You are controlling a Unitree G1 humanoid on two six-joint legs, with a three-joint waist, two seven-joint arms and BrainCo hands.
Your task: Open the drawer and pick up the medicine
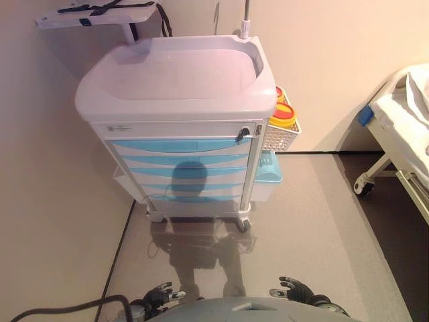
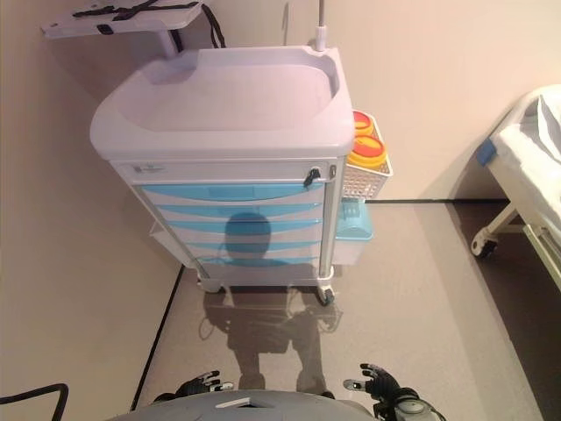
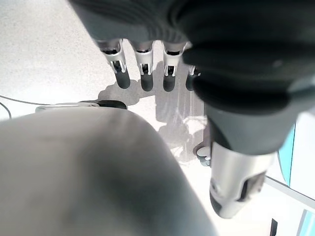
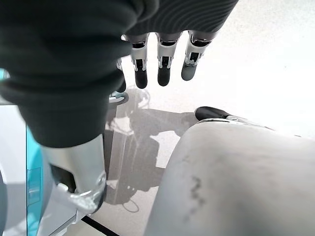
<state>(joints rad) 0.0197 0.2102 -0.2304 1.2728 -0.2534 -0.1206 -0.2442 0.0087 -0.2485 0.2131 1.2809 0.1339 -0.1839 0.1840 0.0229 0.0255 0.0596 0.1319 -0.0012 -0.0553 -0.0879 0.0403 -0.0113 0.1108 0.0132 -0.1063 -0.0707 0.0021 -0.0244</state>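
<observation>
A white medical cart (image 1: 174,80) stands ahead against the wall. Its front has several light blue drawers (image 1: 181,145), all closed, with a black latch (image 1: 242,134) at the top right. No medicine shows. My left hand (image 1: 158,294) hangs low at the bottom left, far from the cart, fingers relaxed and empty; its fingers (image 3: 142,73) point at the floor in the left wrist view. My right hand (image 1: 295,290) hangs low at the bottom right, likewise relaxed and empty, with its fingers (image 4: 165,66) straight in the right wrist view.
A white wire basket (image 1: 280,131) with yellow and orange containers hangs on the cart's right side, above a pale blue bin (image 1: 268,171). A bed on wheels (image 1: 395,127) stands at the right. A shelf (image 1: 94,13) stands on a post at the cart's back left. Grey floor lies between me and the cart.
</observation>
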